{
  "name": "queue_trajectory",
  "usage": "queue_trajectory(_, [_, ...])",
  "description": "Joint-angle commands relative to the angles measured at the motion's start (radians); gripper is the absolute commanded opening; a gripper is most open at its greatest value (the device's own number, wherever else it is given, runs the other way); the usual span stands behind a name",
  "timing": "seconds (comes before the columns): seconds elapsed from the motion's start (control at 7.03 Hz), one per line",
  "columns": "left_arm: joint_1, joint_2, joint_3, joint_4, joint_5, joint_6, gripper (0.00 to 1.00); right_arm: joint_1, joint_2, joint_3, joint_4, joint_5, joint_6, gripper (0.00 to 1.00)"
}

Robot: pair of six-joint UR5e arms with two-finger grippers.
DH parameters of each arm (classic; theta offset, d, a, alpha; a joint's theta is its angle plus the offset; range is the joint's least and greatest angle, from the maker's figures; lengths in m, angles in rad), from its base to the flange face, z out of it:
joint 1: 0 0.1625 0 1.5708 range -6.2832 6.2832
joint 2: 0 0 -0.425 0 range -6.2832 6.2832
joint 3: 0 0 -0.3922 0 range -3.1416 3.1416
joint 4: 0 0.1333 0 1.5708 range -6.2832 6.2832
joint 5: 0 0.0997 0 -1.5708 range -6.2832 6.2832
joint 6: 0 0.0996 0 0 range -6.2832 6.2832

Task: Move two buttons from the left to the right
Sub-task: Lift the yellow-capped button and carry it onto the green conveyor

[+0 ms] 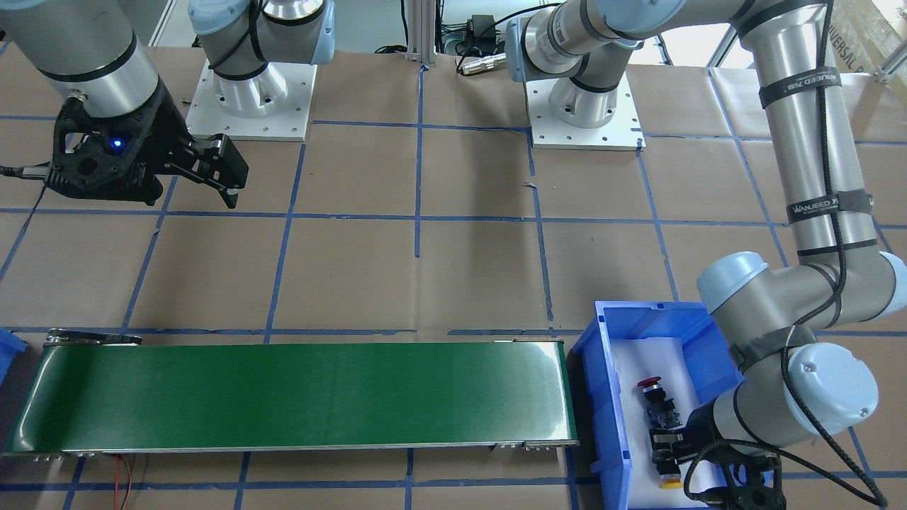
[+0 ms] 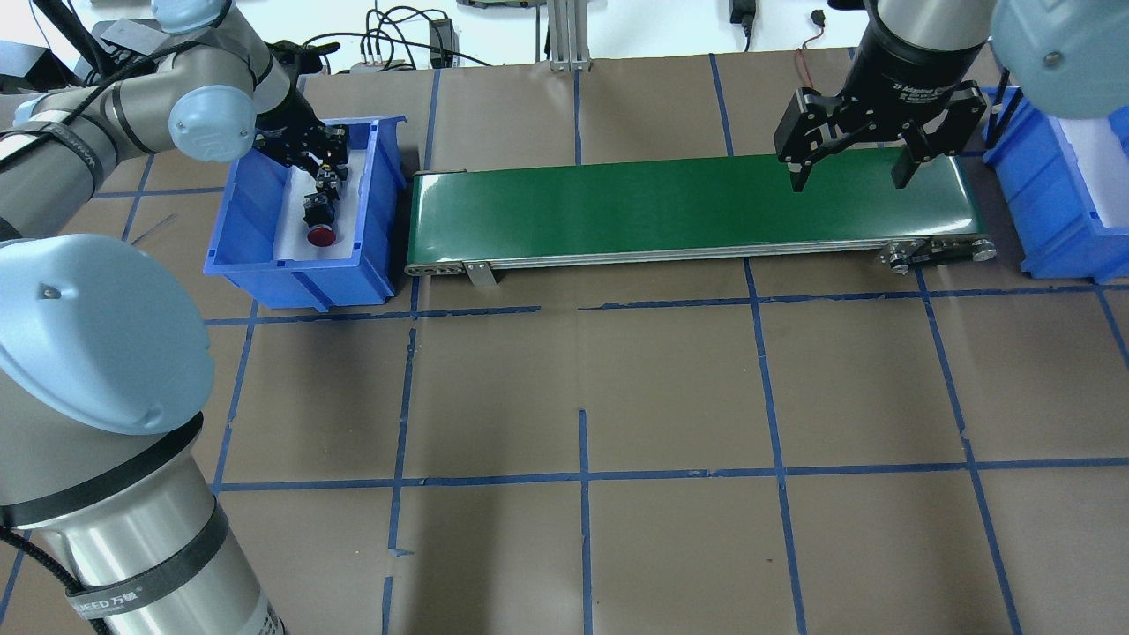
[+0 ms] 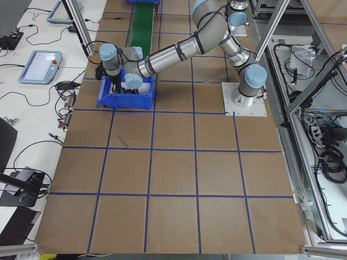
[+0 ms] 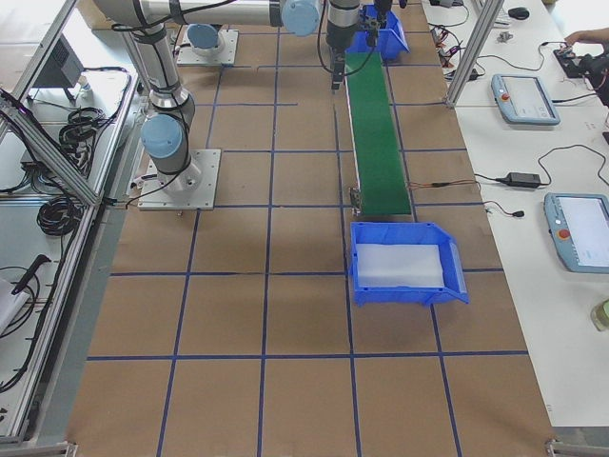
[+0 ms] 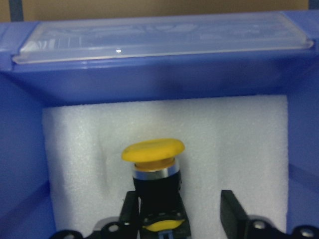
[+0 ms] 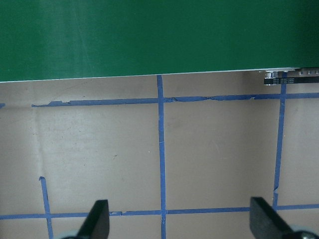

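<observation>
Hanging above taped brown table [image 2: 670, 388], left gripper [image 5: 178, 196] and right gripper [image 2: 849, 183] have jaws spread.

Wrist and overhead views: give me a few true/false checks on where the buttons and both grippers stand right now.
1. The left gripper has its fingers on either side of the yellow button. True.
2. The red button lies on the green belt. False: it lies on the white foam in the left blue bin, next to the yellow one.
3. The right gripper is open with nothing between its fingers. True.
4. The right gripper is down inside the right blue bin. False: it hangs in the air by the belt's right end, outside that bin.
</observation>
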Motion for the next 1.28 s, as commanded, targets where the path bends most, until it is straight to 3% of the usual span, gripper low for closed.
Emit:
queue_trajectory(0.0, [0.005, 0.059, 0.001, -0.022, 0.024, 0.007, 0.09, 0.0, 0.001, 0.001, 0.0, 0.0, -0.002, 1.0])
queue_trajectory(0.43, [-0.012, 0.215, 0.016, -0.21, 0.036, -0.019, 0.09, 0.0, 0.001, 0.001, 0.0, 0.0, -0.002, 1.0])
queue_trajectory(0.71, [-0.076, 0.301, -0.002, -0.242, 0.036, -0.123, 0.09, 0.0, 0.001, 0.001, 0.0, 0.0, -0.003, 1.0])
queue_trajectory(1.0, [-0.251, 0.281, -0.015, -0.217, 0.14, -0.351, 0.09, 0.0, 0.001, 0.001, 0.0, 0.0, -0.002, 1.0])
queue_trajectory(1.14, [-0.302, 0.251, -0.019, -0.195, 0.142, -0.414, 0.09, 0.0, 0.001, 0.001, -0.002, 0.0, -0.002, 1.0])
